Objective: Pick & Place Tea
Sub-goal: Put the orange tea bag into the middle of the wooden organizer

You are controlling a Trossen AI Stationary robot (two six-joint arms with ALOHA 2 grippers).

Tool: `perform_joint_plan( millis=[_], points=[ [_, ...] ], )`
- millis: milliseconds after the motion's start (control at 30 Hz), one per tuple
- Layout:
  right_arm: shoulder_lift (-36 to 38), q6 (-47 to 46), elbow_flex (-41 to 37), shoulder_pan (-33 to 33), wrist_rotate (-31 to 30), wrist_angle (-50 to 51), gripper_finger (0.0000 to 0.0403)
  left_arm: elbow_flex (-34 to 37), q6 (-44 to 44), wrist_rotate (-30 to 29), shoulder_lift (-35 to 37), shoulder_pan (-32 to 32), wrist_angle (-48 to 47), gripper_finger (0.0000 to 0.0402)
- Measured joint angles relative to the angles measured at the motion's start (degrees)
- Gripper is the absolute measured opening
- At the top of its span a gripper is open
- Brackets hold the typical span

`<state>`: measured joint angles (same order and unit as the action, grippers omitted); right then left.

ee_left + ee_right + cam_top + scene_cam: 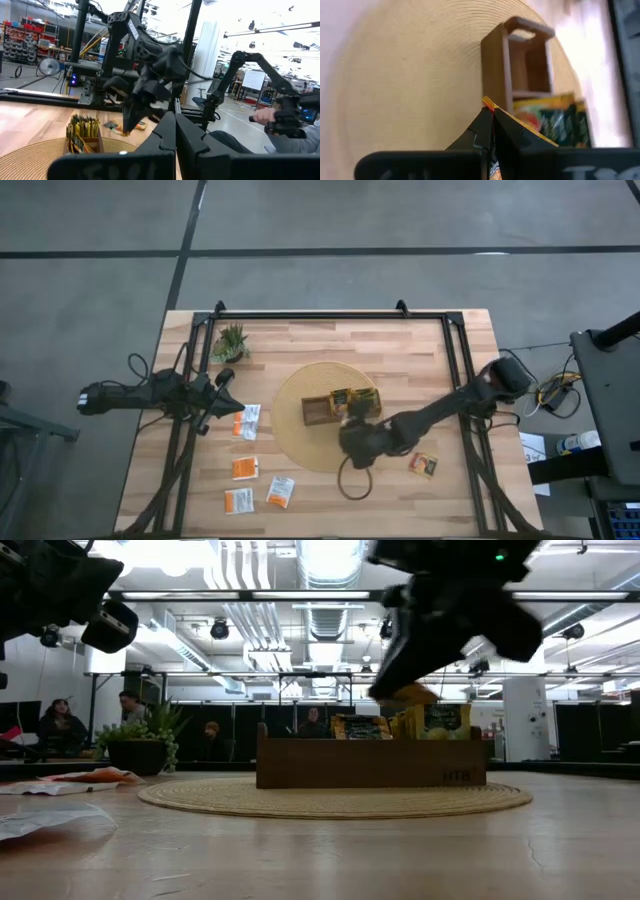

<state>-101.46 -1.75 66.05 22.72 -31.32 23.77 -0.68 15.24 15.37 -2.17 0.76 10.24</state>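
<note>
A dark wooden divided tray (pixel 318 411) sits on a round woven mat (pixel 300 445). Yellow-green sachets (pixel 353 397) stand in its right-hand compartments, and its left compartment (pixel 527 60) shows bare. My right gripper (pixel 355 428) hovers just over the tray's near side, shut on an orange tea sachet (pixel 418 694). Several more sachets (pixel 245 468) lie flat on the table left of the mat, and one (pixel 424 465) lies to its right. My left gripper (pixel 224 394) waits shut by the table's left side, above a white-and-orange sachet (pixel 247 421). My right gripper (pixel 492 117) pinches the orange tea sachet between its two fingers. A long edge of the sachet (pixel 489 104) pokes out past the right-hand finger; the fingers hide most of the rest. The sachet is lifted clear, above the tray's near wall (pixel 370 765).
A small spiky potted plant (pixel 232 342) stands at the far left corner. A black frame (pixel 330 315) runs along the table's far edge and sides. People (pixel 60 722) sit in the room beyond, and a person's hand (pixel 277 120) shows off to one side.
</note>
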Motion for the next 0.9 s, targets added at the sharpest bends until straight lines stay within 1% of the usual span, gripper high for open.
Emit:
perform_joint_plan(
  millis=[167, 300, 400, 500, 600, 900],
  points=[
    [-8.56, 5.06, 11.43, -0.05, -6.07, 9.71, 0.0008, 0.0, -0.01, 0.01, 0.0, 0.01, 0.0, 0.0],
    [-13.58, 5.24, 18.93, -0.09, -10.76, 18.92, 0.0008, 0.01, -0.02, -0.01, -0.02, 0.01, -0.03, 0.0],
    [-15.89, 5.34, 22.42, -0.11, -13.85, 24.43, 0.0008, 0.0, -0.01, 0.0, -0.01, 0.0, -0.05, 0.0],
    [-17.26, 7.48, 23.62, -0.2, -16.08, 27.07, 0.0008, 0.01, -0.02, 0.01, -0.02, 0.0, -0.09, 0.0],
    [-17.73, 10.77, 23.63, -0.49, -18.13, 27.01, 0.0008, 0.01, -0.02, 0.01, -0.02, -0.01, -0.09, 0.0],
    [-18.09, 14.93, 22.97, -3.91, -18.28, 25.01, 0.0008, -0.01, -0.02, -0.01, 0.0, -0.01, 0.0, 0.0]
  ],
)
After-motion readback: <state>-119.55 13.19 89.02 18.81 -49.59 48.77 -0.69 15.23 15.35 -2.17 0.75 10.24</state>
